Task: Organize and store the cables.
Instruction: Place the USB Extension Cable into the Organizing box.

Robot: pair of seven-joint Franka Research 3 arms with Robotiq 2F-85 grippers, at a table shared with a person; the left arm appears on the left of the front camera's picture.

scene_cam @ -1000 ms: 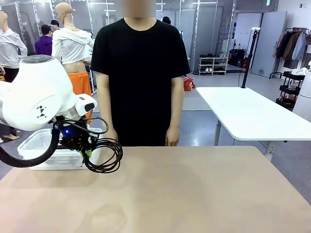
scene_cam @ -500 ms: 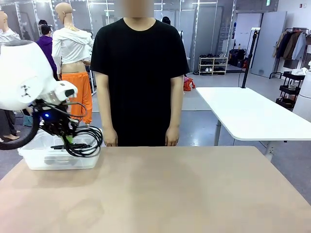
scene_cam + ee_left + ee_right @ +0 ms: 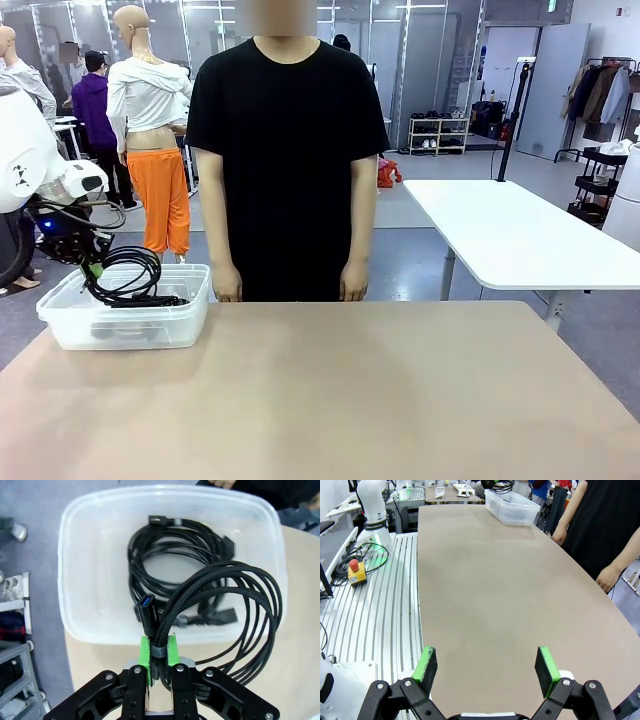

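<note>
The left gripper (image 3: 159, 652) is clamped tight on a coiled black cable (image 3: 235, 605), dangling it over the clear plastic bin (image 3: 70, 322) at the table's (image 3: 350, 400) far left, where more cables (image 3: 170, 545) lie. The right gripper (image 3: 487, 667) gapes wide, holding nothing.

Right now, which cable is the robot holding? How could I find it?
Look at the clear bin on the table's far left corner. Over it, the left end effector pinches a black coil between green pads. Unlike the coil lying flat in the bin, this one hangs over the rim, with a blue-tipped plug by the pads.
</note>
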